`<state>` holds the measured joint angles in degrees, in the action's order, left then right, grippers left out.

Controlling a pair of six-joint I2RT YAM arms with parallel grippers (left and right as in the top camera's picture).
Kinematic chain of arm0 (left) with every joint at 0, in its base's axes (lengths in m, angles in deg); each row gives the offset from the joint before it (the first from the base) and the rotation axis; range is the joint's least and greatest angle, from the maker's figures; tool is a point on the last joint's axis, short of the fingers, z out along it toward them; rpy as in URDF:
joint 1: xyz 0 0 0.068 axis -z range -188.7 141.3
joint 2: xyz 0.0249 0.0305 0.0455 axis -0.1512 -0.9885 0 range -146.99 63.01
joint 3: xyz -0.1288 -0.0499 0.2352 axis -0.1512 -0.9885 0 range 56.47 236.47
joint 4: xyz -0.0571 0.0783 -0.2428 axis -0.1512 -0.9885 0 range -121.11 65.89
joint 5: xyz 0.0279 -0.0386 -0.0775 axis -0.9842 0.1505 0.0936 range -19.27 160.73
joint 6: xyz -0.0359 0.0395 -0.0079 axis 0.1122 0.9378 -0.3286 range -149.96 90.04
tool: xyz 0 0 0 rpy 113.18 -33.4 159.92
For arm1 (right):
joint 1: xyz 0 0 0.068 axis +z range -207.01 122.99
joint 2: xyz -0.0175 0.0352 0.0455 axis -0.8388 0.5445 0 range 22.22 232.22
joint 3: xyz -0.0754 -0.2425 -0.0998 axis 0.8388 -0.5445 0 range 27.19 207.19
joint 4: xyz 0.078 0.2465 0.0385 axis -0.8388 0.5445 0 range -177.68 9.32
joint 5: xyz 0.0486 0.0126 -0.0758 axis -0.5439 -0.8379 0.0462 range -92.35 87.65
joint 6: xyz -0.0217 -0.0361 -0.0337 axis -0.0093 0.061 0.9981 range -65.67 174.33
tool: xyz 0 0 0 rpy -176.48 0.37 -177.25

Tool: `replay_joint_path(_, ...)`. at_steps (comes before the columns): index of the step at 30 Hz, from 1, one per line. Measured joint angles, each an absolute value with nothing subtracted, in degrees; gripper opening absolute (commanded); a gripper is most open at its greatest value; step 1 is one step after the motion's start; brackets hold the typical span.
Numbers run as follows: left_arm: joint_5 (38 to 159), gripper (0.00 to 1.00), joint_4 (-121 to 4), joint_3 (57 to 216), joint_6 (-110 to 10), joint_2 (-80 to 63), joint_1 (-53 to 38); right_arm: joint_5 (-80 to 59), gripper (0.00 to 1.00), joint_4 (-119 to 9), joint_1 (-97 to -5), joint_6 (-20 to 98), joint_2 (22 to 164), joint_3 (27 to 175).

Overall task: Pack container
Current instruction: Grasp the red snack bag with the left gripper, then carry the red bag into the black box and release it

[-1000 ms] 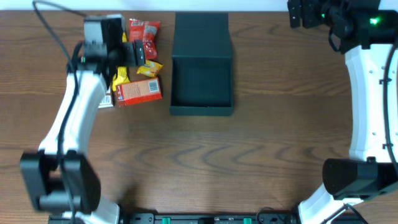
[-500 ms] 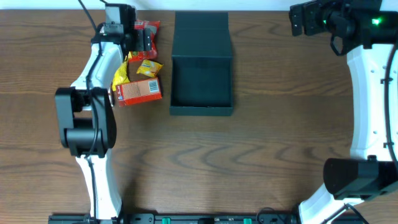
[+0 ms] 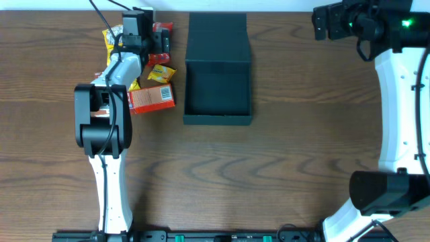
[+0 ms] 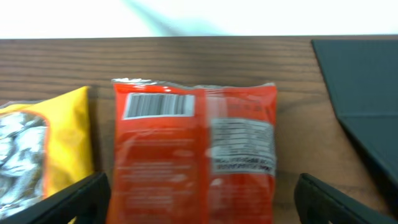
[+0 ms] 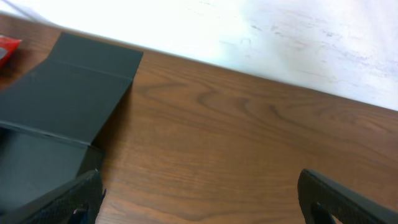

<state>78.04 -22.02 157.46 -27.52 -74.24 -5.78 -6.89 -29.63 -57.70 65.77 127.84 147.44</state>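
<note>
Nearby, snack packets (image 3: 161,73) beside container (image 3: 218,119).

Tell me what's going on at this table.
The left claw hangs open over a red snack packet, one finger on each side, not yet gripping it. The black container sits open and empty beside the snack pile, which includes a yellow packet and a red-orange carton. The right claw hovers open off to the container's right, holding nothing.
</note>
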Motion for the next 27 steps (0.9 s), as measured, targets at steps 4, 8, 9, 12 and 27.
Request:
replay_joint_path(4,77.8,0.83,-21.6,157.5,-27.5,-75.5,-4.7,-6.9,0.99,-29.6,-58.8,65.7,127.8,147.4)
replay_joint_path(8,77.8,0.59,-21.5,157.5,-27.0,-75.6,-4.6,-6.9,0.99,-29.6,-59.6,65.8,127.8,147.4)
replay_joint_path(9,77.8,0.54,-21.5,157.5,-27.2,-75.6,-4.6,-6.9,0.99,-29.6,-59.7,65.8,127.8,147.4)
replay_joint_path(12,77.8,0.40,-21.5,157.5,-27.3,-75.6,-4.6,-6.9,0.99,-29.6,-59.7,65.8,127.8,147.4)
replay_joint_path(27,77.8,0.06,-22.6,158.8,-27.1,-74.1,-4.6,-6.9,0.99,-30.6,-59.7,65.8,127.8,147.4)
